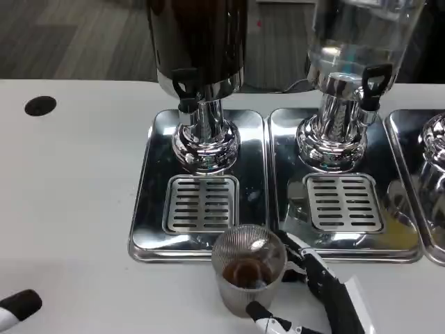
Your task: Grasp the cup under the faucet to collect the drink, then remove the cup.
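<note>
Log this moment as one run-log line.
right hand: holds cup | cup: dark drink inside, on table, off drip tray | left hand: idle

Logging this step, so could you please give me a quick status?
Right hand grips cup, dark drink inside. Cup off dark dispenser's tray, on table. Left hand idle. Nothing obstructing.

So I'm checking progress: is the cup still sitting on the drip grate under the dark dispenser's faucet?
No. The ribbed glass cup is on the white table in front of the tray, held by the right hand, with dark drink in it.
</note>
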Action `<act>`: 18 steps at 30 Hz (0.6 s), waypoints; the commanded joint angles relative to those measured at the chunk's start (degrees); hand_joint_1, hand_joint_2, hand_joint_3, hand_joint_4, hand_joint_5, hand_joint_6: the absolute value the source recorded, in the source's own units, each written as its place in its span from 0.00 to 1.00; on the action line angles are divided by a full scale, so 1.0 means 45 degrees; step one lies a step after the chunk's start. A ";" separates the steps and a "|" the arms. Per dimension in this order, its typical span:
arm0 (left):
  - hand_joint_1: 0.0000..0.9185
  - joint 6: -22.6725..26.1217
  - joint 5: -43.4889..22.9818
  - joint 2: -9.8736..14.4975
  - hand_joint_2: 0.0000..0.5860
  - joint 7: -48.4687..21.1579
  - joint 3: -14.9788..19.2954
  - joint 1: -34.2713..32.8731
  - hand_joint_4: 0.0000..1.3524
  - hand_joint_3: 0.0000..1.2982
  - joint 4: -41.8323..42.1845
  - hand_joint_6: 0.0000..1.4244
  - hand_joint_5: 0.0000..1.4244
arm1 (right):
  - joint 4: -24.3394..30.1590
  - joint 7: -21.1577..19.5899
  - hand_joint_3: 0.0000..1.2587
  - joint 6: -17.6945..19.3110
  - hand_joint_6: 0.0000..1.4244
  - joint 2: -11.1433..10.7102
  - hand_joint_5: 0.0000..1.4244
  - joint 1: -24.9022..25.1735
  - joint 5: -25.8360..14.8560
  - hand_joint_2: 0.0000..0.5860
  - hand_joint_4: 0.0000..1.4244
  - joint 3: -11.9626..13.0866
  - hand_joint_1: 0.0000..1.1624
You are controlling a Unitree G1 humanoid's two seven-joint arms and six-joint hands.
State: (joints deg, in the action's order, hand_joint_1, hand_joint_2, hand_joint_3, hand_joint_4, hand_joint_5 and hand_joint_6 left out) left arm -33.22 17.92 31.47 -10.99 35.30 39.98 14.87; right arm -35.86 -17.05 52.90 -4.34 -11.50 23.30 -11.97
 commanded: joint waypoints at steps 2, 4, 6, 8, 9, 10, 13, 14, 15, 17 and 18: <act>0.00 0.0110 -0.0112 -0.0018 0.00 -0.0149 -0.0107 -0.0029 0.00 0.00 0.0001 0.00 0.00 | 0.0250 0.0068 0.16 0.0172 0.25 -0.0110 0.14 -0.0118 -0.0168 0.33 0.08 0.0026 0.77; 0.00 0.0125 -0.0095 -0.0019 0.00 -0.0142 -0.0144 -0.0047 0.00 0.00 -0.0029 0.00 0.00 | 0.0333 0.0158 0.16 0.0191 0.25 -0.0152 0.14 -0.0153 -0.0287 0.33 0.08 0.0042 0.77; 0.00 0.0134 -0.0054 -0.0021 0.00 -0.0128 -0.0196 -0.0076 0.00 0.00 -0.0087 0.00 0.00 | 0.0466 0.0232 0.16 0.0201 0.25 -0.0200 0.14 -0.0219 -0.0377 0.32 0.08 0.0061 0.77; 0.00 0.0142 -0.0022 -0.0019 0.00 -0.0119 -0.0243 -0.0103 0.00 0.00 -0.0139 0.00 0.00 | 0.0651 0.0308 0.16 0.0205 0.25 -0.0260 0.14 -0.0332 -0.0464 0.32 0.08 0.0088 0.77; 0.00 0.0148 -0.0013 -0.0017 0.00 -0.0113 -0.0271 -0.0125 0.00 0.00 -0.0169 0.00 0.00 | 0.0731 0.0339 0.16 0.0195 0.25 -0.0280 0.14 -0.0382 -0.0491 0.32 0.08 0.0100 0.77; 0.00 0.0151 -0.0008 -0.0016 0.00 -0.0109 -0.0288 -0.0140 0.00 0.00 -0.0190 0.00 0.00 | 0.0834 0.0384 0.16 0.0184 0.25 -0.0310 0.14 -0.0452 -0.0537 0.32 0.08 0.0115 0.77; 0.00 0.0170 0.0062 0.0014 0.00 -0.0093 -0.0409 -0.0268 0.00 0.00 -0.0308 0.00 0.00 | 0.1212 0.0523 0.16 0.0188 0.25 -0.0429 0.14 -0.0746 -0.0702 0.32 0.09 0.0199 0.76; 0.00 0.0174 0.0098 0.0032 0.00 -0.0095 -0.0454 -0.0314 0.00 0.00 -0.0354 0.00 0.00 | 0.1342 0.0562 0.16 0.0186 0.25 -0.0469 0.15 -0.0847 -0.0744 0.31 0.09 0.0229 0.76; 0.00 0.0175 0.0140 0.0056 0.00 -0.0101 -0.0505 -0.0362 0.00 0.00 -0.0411 0.00 0.00 | 0.1436 0.0599 0.16 0.0171 0.25 -0.0488 0.15 -0.0914 -0.0770 0.31 0.09 0.0250 0.76; 0.00 0.0168 0.0221 0.0114 0.00 -0.0096 -0.0601 -0.0455 0.00 0.00 -0.0521 0.00 0.00 | 0.1673 0.0679 0.16 0.0142 0.25 -0.0558 0.15 -0.1090 -0.0828 0.31 0.09 0.0320 0.76; 0.00 0.0172 0.0237 0.0135 0.00 -0.0088 -0.0640 -0.0497 0.00 0.00 -0.0568 0.00 0.00 | 0.1788 0.0713 0.16 0.0121 0.25 -0.0600 0.15 -0.1183 -0.0861 0.31 0.09 0.0368 0.76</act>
State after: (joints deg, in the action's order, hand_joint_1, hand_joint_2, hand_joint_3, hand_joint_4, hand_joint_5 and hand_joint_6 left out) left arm -32.70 18.50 31.50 -10.99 32.82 38.03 12.79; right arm -29.12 -14.29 52.98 -6.66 -15.87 20.32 -10.89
